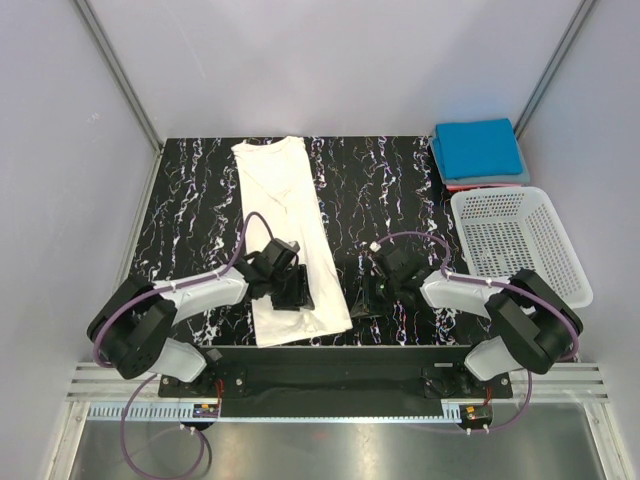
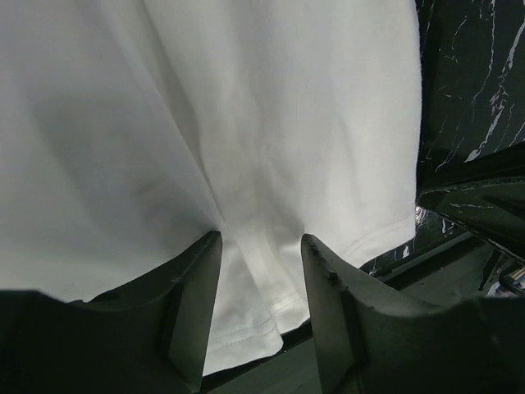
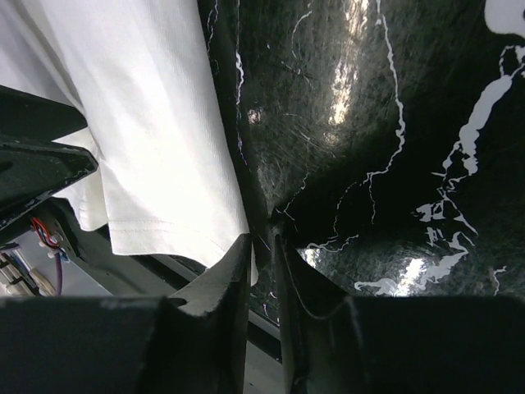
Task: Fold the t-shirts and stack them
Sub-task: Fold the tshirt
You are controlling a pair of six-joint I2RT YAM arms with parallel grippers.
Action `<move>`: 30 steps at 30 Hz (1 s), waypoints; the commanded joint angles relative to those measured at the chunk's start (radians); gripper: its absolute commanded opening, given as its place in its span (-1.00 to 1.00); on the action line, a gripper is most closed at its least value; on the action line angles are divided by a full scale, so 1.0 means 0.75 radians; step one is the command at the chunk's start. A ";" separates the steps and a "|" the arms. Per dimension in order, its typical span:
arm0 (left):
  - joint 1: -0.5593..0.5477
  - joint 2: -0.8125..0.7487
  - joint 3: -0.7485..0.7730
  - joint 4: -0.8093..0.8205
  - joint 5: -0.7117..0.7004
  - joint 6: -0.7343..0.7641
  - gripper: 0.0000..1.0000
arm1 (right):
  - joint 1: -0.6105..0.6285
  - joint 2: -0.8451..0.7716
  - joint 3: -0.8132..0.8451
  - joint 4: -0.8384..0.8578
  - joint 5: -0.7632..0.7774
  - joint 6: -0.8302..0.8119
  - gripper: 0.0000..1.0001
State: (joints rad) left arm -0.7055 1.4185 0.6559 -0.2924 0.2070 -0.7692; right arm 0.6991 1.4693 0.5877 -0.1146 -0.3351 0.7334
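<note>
The white t-shirt (image 1: 285,200) lay as a long narrow strip on the left half of the table (image 1: 400,190), reaching from the far edge almost to the near edge. The blue t-shirt (image 1: 478,148) was folded on top of the red t-shirt (image 1: 480,186) in the far right corner. The left gripper (image 1: 292,298) stood over the near end of the white t-shirt (image 2: 246,123). Its jaws were apart, and the cloth showed in the gap with a crease running toward it. The right gripper (image 1: 365,295) was low at the near edge, just beside the near right corner of the white t-shirt (image 3: 148,123). Its jaws left only a thin slit, and I cannot tell if they pinched the hem. A white basket (image 1: 520,195) stood along the right edge.
</note>
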 commanded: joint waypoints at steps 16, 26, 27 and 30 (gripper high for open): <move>-0.061 -0.177 0.107 -0.069 0.094 0.052 -0.20 | 0.025 -0.165 0.036 -0.050 0.054 0.049 -0.36; -0.129 -0.040 0.042 0.085 0.117 -0.034 -0.36 | 0.037 -0.075 0.008 0.014 -0.007 0.055 -0.23; -0.141 -0.034 0.032 0.087 0.105 -0.042 -0.37 | 0.039 -0.063 -0.002 0.058 -0.038 0.059 -0.23; -0.170 -0.014 0.021 0.061 0.068 -0.064 -0.43 | 0.052 -0.008 -0.037 0.118 -0.083 0.067 -0.23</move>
State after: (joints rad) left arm -0.8124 1.3987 0.6811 -0.2787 0.2726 -0.7883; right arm 0.7185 1.4372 0.5804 -0.0990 -0.3466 0.7696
